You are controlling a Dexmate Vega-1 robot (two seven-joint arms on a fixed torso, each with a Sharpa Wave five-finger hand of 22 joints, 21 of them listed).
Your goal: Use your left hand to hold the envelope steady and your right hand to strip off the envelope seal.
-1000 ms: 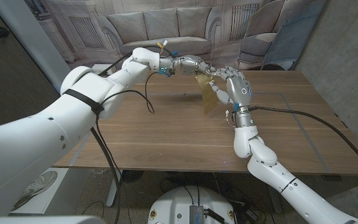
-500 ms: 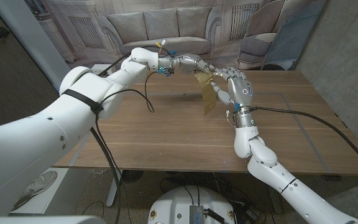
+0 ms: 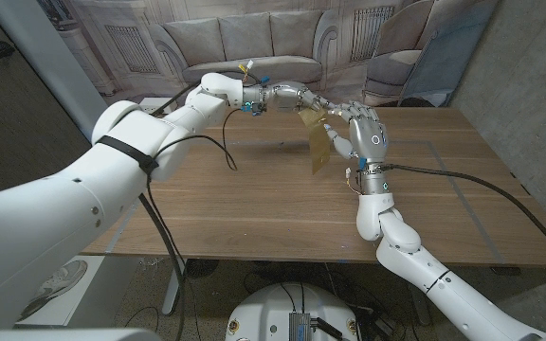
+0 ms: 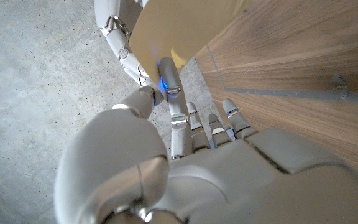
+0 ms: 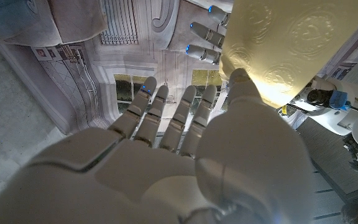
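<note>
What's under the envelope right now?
The envelope hangs above bare wooden table, held up by the left hand, right hand beside it. The seal can't be made out.

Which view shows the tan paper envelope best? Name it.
The head view: the tan paper envelope shows whole, held above the table between both hands. The left wrist view and right wrist view show only close-up portions of it.

Envelope [image 3: 318, 144] seal too small to tell.
</note>
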